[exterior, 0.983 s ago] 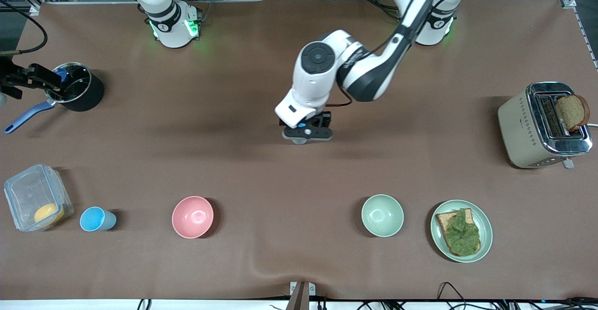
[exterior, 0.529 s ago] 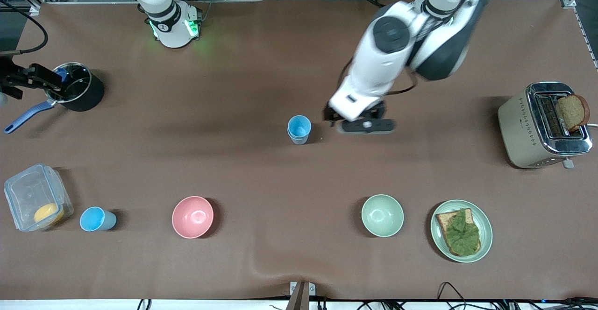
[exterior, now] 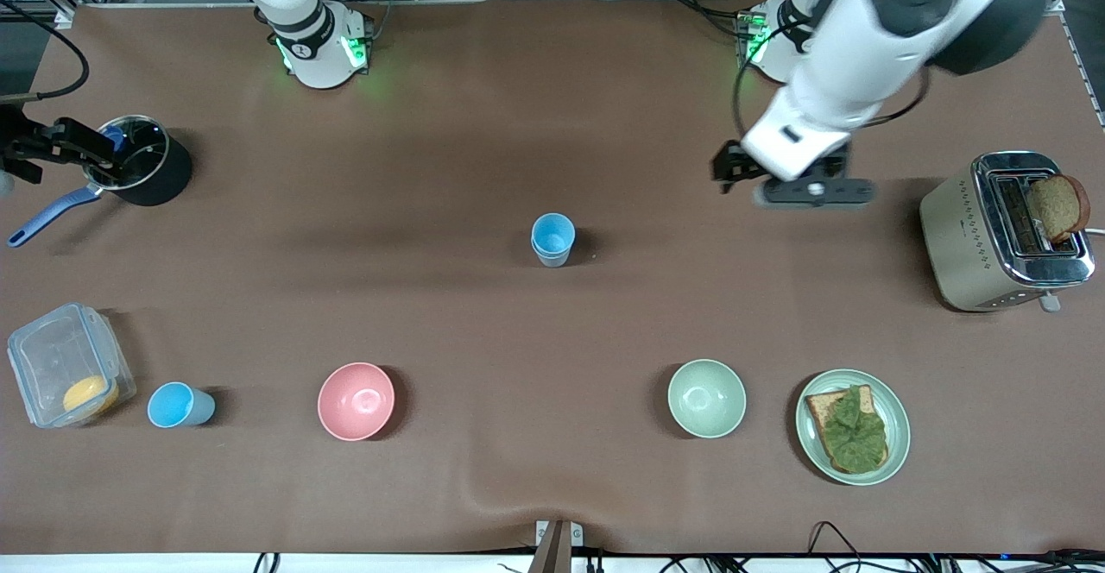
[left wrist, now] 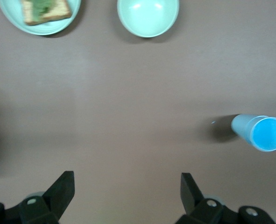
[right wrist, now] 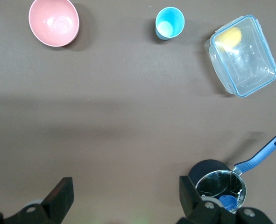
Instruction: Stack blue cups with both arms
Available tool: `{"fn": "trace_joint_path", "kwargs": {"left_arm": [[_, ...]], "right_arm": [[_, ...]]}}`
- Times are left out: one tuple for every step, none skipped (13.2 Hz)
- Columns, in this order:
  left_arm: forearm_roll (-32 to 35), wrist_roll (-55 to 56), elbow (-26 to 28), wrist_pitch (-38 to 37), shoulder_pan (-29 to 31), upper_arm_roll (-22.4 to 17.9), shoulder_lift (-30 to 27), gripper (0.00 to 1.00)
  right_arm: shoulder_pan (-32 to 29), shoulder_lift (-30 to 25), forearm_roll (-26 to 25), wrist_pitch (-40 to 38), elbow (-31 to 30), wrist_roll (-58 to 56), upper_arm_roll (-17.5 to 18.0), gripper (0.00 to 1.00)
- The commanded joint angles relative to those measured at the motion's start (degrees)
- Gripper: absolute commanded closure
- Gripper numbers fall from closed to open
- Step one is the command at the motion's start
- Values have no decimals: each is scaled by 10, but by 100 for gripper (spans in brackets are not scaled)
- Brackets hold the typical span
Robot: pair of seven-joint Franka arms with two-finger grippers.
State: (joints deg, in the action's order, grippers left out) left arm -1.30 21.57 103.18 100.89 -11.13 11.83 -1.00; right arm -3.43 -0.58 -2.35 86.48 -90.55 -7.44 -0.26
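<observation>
Writing or brand marks cannot be read on any thing. Two blue cups stand stacked in the middle of the worktop, and one single blue cup stands between the plastic box and the pink bowl. There are two bowls, the pink one and a green bowl, one plate with toast, one toaster and one pot. The left gripper hangs over bare worktop near the toaster, its fingers open and empty. The right gripper waits over the pot's end of the worktop, fingers open, holding nothing.
</observation>
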Motion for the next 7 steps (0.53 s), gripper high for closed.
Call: {"fn": "trace_joint_path", "kwargs": {"left_arm": [[12,-46,19,-53,47,13,-53,0],[12,-55,14,-73,59,11,-63,0],[14,-72,11,-89,68,6,-72,0],[14,-97,10,-97,75,-3,-80,0],[14,-121,10,-103,85,-18,-89,0],[14,-136,10,-111,89,-26,-93,0],[14,-152,10,-117,95,-32,-103,0]], "right_arm": [[-6,-3,5,1,-2,-5,4,0],[-7,-3,5,1,-1,-5,4,0],[-6,-3,5,1,-1,-5,4,0],[-6,-3,5,1,-2,-5,4,0],[-7,-3,5,1,-1,-5,4,0],[-7,-3,5,1,-2,-5,4,0],[-6,-3,5,1,-2,-5,4,0]]}}
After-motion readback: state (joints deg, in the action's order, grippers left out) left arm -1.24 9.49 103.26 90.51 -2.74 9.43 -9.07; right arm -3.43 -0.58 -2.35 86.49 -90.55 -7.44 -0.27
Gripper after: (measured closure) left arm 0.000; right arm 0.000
